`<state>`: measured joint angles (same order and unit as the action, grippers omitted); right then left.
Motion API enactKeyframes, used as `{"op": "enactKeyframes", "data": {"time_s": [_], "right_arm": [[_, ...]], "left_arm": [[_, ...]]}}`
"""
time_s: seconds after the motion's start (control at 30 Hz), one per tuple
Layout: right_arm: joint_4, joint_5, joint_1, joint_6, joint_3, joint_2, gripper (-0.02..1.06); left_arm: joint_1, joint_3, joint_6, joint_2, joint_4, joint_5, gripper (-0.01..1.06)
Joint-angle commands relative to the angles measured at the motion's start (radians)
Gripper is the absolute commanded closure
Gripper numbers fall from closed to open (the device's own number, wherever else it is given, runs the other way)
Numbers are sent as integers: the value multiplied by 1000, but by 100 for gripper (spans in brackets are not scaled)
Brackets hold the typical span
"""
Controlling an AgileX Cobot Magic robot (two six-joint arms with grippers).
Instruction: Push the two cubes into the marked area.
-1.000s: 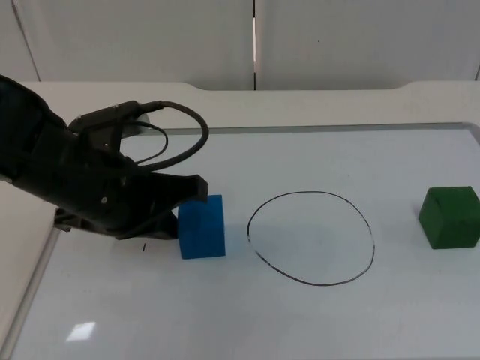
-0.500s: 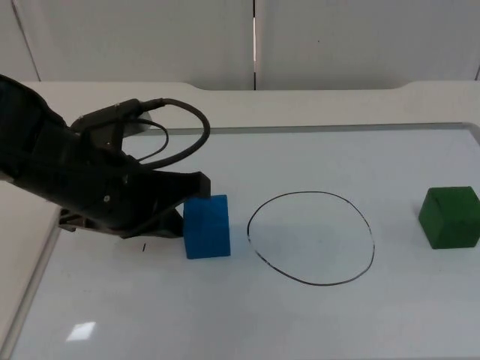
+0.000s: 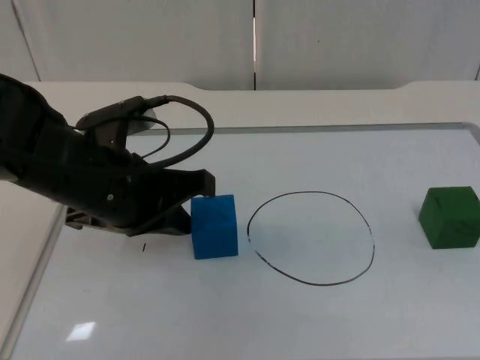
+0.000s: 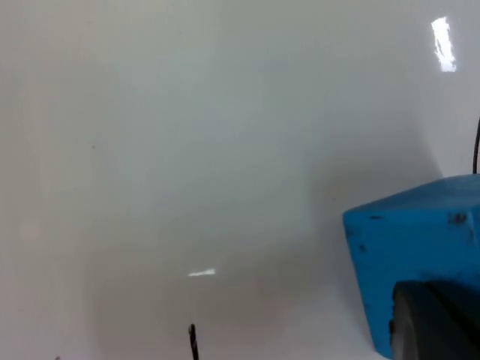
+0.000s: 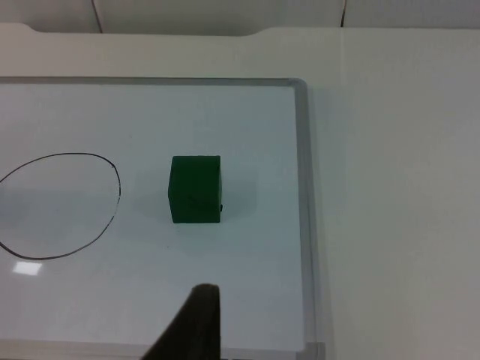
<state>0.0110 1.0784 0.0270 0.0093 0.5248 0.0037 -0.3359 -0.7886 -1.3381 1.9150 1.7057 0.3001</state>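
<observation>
Blue cube [image 3: 215, 226] nearer circle [image 3: 310, 238] — whiteboard [image 3: 300, 322], seemingly glossy.

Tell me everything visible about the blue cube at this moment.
The blue cube is a plain, matte, solid-coloured block with slightly scuffed edges, sitting flat and upright on the white board. It lies just outside the drawn circle, on its left. The left hand presses against its left face; nothing else touches it.

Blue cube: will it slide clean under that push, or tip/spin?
The blue cube looks boxy and flat-based on the smooth white table, so it probably slides rather than rolls or tips. The left end effector presses its side low, favouring sliding. Contact seems off-centre in the left wrist view, so slight yaw before reaching the marked circle is possible.
</observation>
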Motion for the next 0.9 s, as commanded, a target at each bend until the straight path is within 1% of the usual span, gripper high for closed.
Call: {"op": "enactKeyframes", "data": {"time_s": [0.0,0.1,0.23,0.4,0.47,0.6,0.63,0.87], "right_arm": [[0,0,-3,-2,-9,-4,-1],[0,0,-3,-2,-9,-4,-1],[0,0,-3,-2,-9,-4,-1],[0,0,-3,-2,-9,-4,-1],[0,0,-3,-2,-9,-4,-1],[0,0,-3,-2,-9,-4,-1],[0,0,-3,-2,-9,-4,-1],[0,0,-3,-2,-9,-4,-1]], "left_arm": [[-8,-4,-24,3,30,12,105],[-8,-4,-34,3,38,10,105],[-8,-4,-81,3,39,10,105],[-8,-4,-100,21,39,6,105],[-8,-4,-100,34,39,13,105],[-8,-17,-100,67,39,93,105],[-8,-25,-100,70,39,99,105],[-8,-43,-100,70,39,86,105]]}}
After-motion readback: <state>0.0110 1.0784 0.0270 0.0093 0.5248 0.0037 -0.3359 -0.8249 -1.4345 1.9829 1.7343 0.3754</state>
